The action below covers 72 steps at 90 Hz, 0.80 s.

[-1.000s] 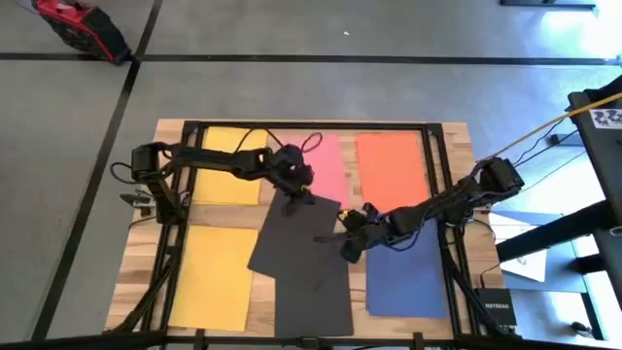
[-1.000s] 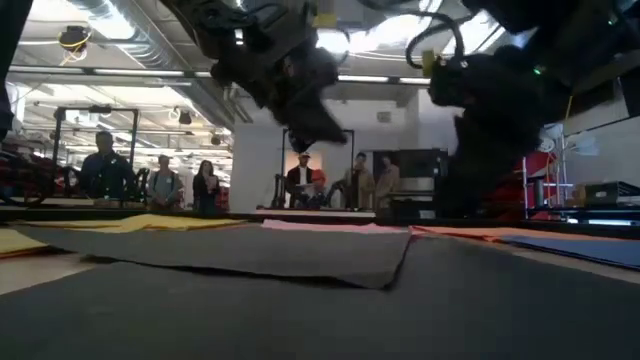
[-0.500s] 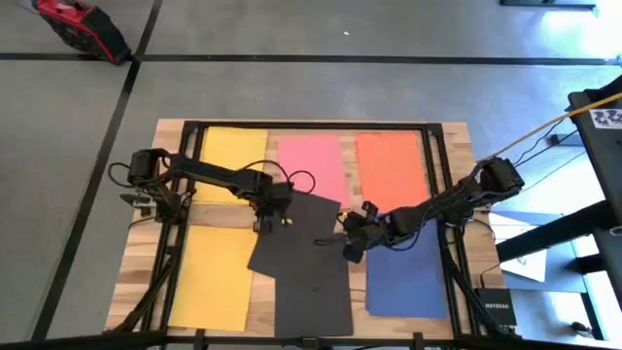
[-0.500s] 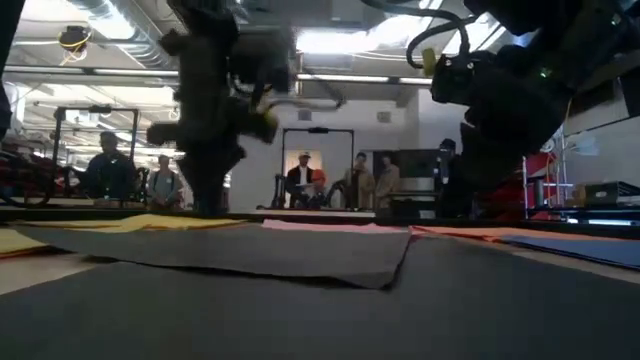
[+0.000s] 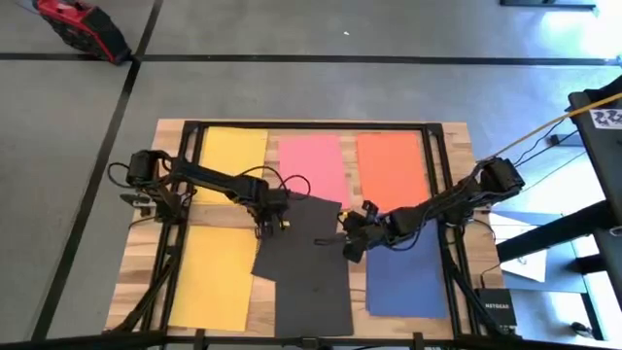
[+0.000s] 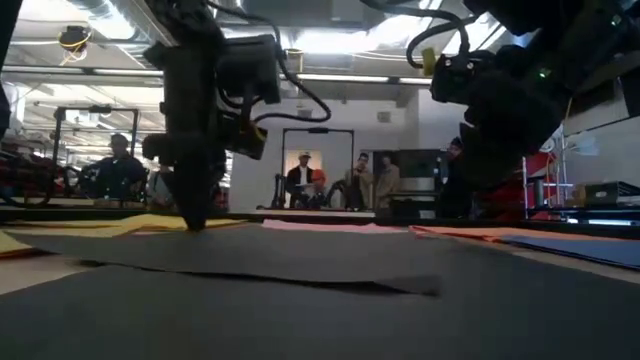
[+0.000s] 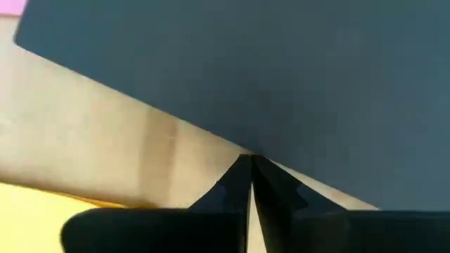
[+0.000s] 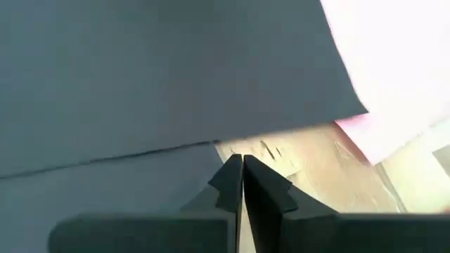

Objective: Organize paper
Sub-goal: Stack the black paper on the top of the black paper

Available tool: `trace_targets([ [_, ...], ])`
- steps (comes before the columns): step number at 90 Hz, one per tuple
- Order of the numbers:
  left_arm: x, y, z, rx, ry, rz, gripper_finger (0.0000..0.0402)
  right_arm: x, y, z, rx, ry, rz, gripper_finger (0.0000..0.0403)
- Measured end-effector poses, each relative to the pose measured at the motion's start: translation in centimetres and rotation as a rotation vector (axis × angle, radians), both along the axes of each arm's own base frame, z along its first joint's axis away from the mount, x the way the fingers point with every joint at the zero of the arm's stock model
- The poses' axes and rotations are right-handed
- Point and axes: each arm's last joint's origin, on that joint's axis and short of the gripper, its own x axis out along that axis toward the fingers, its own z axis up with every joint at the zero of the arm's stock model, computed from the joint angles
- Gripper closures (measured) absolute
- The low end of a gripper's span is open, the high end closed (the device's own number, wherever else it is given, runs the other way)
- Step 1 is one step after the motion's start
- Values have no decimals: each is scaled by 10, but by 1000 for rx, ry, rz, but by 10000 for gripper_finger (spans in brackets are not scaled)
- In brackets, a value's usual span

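A tilted black paper sheet [image 5: 301,238] lay at the middle of the pale wooden worktop [image 5: 146,253]. The left hand [image 5: 269,227] sat at that sheet's left edge, the right hand [image 5: 348,240] at its right edge.

Grey floor [image 5: 321,87] around the table, crossed by dark tape lines [image 5: 369,59]. Red device [image 5: 83,24] lies on the floor at the far left corner. Pale wooden tabletop [image 5: 457,136] with a black frame [image 5: 311,123]. Desk edge [image 5: 595,107] and a yellow cable [image 5: 544,131] at the right. In the low view: white wall [image 6: 265,160], bright ceiling lights [image 6: 340,42], ducts [image 6: 110,12], a doorway [image 6: 315,150], several people [image 6: 345,180] standing in the background.
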Motion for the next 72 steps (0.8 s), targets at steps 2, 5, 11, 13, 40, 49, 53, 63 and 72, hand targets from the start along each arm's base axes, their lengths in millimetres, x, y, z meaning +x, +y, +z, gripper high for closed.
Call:
trace_targets([
  [2,0,-2,0,-7,-5,5,402,0,0,0,0,0,0,402],
  [5,1,-5,0,-17,-14,12,402,0,0,0,0,1,0,402],
  [11,3,-10,0,-32,-28,14,402,0,0,0,0,1,0,402],
  [13,3,-11,0,-36,-33,14,402,0,0,0,-1,1,0,402],
  [40,6,-39,1,-100,-85,-1,402,0,0,0,-1,1,0,402],
  [49,7,-45,1,-76,-103,-41,402,0,0,0,-9,-2,-5,402],
  [53,8,-43,3,-24,-107,-36,402,0,0,0,-10,-2,-5,402],
  [63,13,-25,9,100,-118,-1,402,0,0,0,-10,-2,-5,402],
  [72,17,-3,12,137,-128,25,402,0,0,0,-10,-1,-5,402],
])
